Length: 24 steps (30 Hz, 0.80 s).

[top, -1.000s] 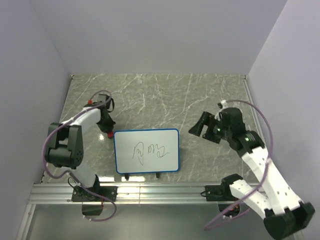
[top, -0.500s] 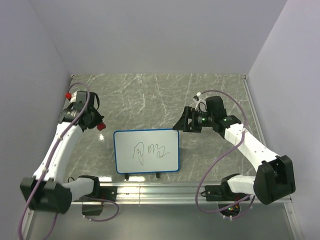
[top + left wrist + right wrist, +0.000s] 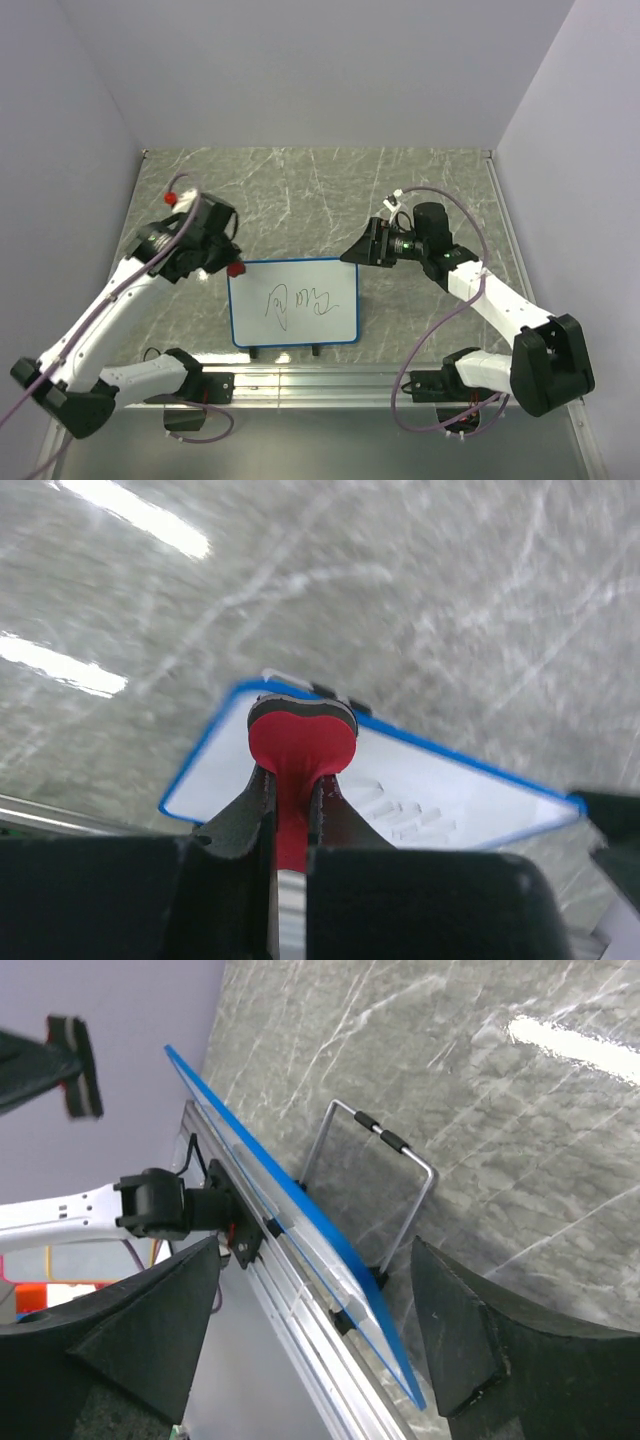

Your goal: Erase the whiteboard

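Observation:
The whiteboard (image 3: 292,302) stands tilted near the front edge, blue-rimmed, with black scribbles at its centre. My left gripper (image 3: 232,266) is shut on a small red-and-black eraser (image 3: 237,268), which hovers at the board's upper left corner. In the left wrist view the eraser (image 3: 300,740) is pinched between the fingers (image 3: 245,805) above the whiteboard (image 3: 450,790). My right gripper (image 3: 352,254) is open at the board's upper right corner. In the right wrist view the whiteboard (image 3: 285,1195) is edge-on between the wide-apart fingers (image 3: 150,1330), touching neither.
A wire stand (image 3: 395,1160) with black feet props the board from behind. An aluminium rail (image 3: 320,385) runs along the table's near edge, holding both arm bases. Purple walls close in on the left, back and right. Bare marble lies behind the board.
My left gripper has risen with the eraser at the board's upper left corner. My right gripper has come in to the upper right corner, its jaws narrowing slightly.

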Motion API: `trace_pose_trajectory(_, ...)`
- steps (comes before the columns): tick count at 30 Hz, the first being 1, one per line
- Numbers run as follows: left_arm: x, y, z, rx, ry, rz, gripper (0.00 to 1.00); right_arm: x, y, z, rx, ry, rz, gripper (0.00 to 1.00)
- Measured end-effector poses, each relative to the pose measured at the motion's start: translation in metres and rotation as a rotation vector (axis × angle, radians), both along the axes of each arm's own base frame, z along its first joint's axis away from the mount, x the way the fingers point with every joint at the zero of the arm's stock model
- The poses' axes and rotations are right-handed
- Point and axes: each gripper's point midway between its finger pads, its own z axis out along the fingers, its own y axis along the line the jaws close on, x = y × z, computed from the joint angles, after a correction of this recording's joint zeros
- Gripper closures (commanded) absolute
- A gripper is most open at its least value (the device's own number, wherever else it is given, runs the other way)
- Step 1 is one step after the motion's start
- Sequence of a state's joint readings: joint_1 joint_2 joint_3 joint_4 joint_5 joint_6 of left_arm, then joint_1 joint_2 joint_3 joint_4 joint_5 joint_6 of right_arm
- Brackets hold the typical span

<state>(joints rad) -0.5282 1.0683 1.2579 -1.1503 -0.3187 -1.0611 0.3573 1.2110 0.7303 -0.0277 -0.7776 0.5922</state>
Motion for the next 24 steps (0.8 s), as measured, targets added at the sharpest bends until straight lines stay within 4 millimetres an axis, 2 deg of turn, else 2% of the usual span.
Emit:
trace_pose_trajectory(4, -0.001, -0.054, 0.009, 0.015, 0.005, -0.113, 1.0, 0.0, 0.004, -0.008, 0.015, 0.015, -0.009, 0.24)
trace_pose_trajectory(6, -0.003, -0.085, 0.008, 0.023, 0.003, -0.17, 1.0, -0.001, 0.009, -0.009, 0.023, 0.013, 0.001, 0.32)
trace_pose_trajectory(7, -0.006, -0.102, 0.004, 0.033, 0.007, -0.211, 1.0, -0.003, 0.012, -0.01, 0.027, 0.014, 0.009, 0.35)
trace_pose_trajectory(8, -0.008, -0.118, 0.0, 0.036, 0.01, -0.241, 1.0, -0.005, 0.016, -0.011, 0.029, 0.012, 0.02, 0.47)
trace_pose_trajectory(15, -0.028, -0.196, -0.039, 0.093, 0.039, -0.403, 1.0, -0.012, 0.027, -0.018, 0.016, 0.008, 0.038, 0.72)
trace_pose_trajectory(19, -0.045, -0.223, -0.066, 0.14, 0.049, -0.444, 1.0, -0.02, 0.034, -0.017, 0.028, -0.015, 0.077, 0.92)
trace_pose_trajectory(20, -0.049, -0.227, -0.072, 0.155, 0.042, -0.448, 1.0, -0.019, 0.034, -0.018, 0.024, -0.025, 0.076, 1.0)
trace_pose_trajectory(24, -0.068, -0.232, -0.081, 0.177, -0.003, -0.444, 1.0, -0.023, 0.033, -0.019, 0.029, -0.04, 0.093, 1.0)
